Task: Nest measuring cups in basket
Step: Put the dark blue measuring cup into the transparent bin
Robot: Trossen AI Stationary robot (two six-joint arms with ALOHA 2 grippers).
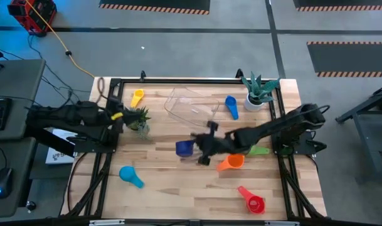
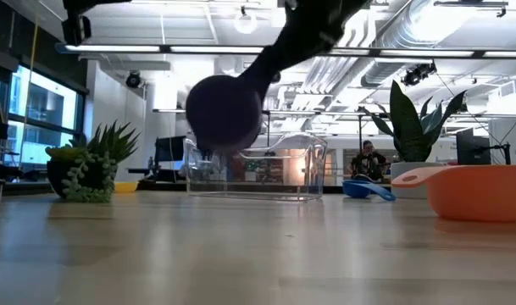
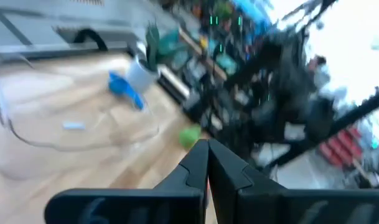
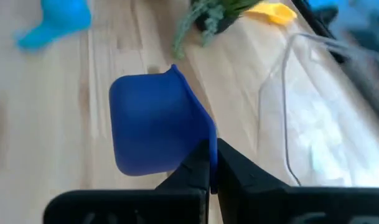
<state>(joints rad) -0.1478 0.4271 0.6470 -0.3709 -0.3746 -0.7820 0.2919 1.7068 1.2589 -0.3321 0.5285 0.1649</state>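
Fingers of your right gripper [image 4: 212, 163] are pressed together on the handle of the dark blue cup [image 4: 153, 122], whose bowl juts out just ahead of the fingertips. From above you can see that gripper [image 1: 202, 150] near the middle of the table, with the dark blue cup [image 1: 185, 147] on its left side. The low camera shows the cup's bowl [image 2: 224, 112] hanging clear of the wood, off the tabletop.

Your basket [image 1: 189, 105] sits farther back on the table, beyond the held cup and slightly to its right, apart from it. A small light scrap lies inside the basket; you cannot tell what it is.

Your other cups are spread around:
- orange cup [image 1: 231, 162] just right of the right gripper, nearer the front edge
- green cup [image 1: 259, 150] right of the arm, partly hidden by it
- red cup [image 1: 253, 201] at the near right
- light blue cup [image 1: 130, 176] at the near left
- yellow cup [image 1: 137, 97] at the far left, beside the basket
- blue cup [image 1: 231, 107] right of the basket, next to the potted plant in the white pot [image 1: 257, 93]

Your left gripper [image 3: 207, 163] is closed on nothing and is moving at the table's left edge, close to the second small plant [image 1: 138, 117].
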